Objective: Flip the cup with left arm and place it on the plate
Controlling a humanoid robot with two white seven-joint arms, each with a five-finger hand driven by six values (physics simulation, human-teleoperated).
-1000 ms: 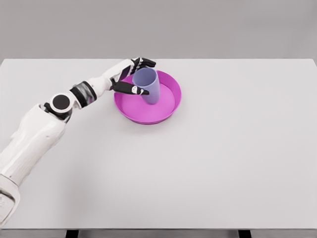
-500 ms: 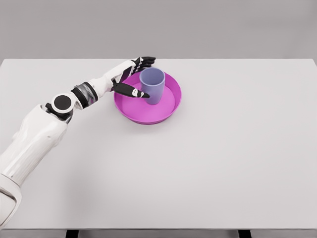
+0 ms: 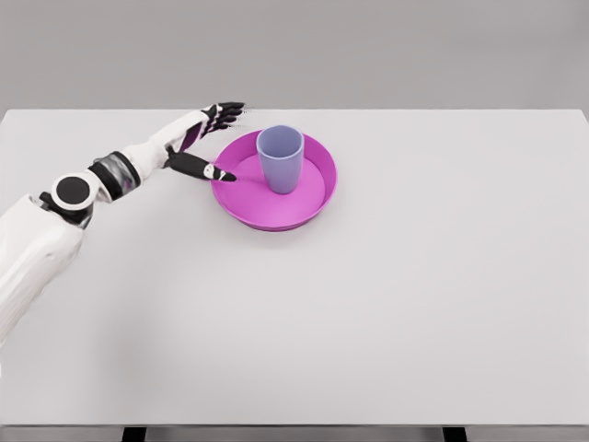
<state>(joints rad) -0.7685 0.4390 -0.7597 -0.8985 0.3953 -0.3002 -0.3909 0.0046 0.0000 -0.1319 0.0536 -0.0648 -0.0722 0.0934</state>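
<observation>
The near stretch of the pale grey worktop (image 3: 386,313) lies bare, with two dark leg tops showing under its front edge. From the lower left the white left arm (image 3: 37,244) rises across the surface, its round black-capped joint (image 3: 72,191) and banded wrist leading up to the left robot hand (image 3: 204,140), which sits just left of the plate. The hand is spread and holds nothing: the black thumb (image 3: 204,169) points toward the plate's left rim, its tip reaching just past the edge, while the other dark fingers (image 3: 225,111) reach out farther back, apart from the cup. The magenta plate (image 3: 304,203), a shallow round dish with a raised rim, rests on the worktop left of centre and toward the far side. The lavender cup (image 3: 281,158) stands upright inside it, mouth up, in the back half of the dish, free of the hand. No lettering, logo or label can be read on cup, plate or arm. Behind the far edge is a plain grey wall (image 3: 414,51).
</observation>
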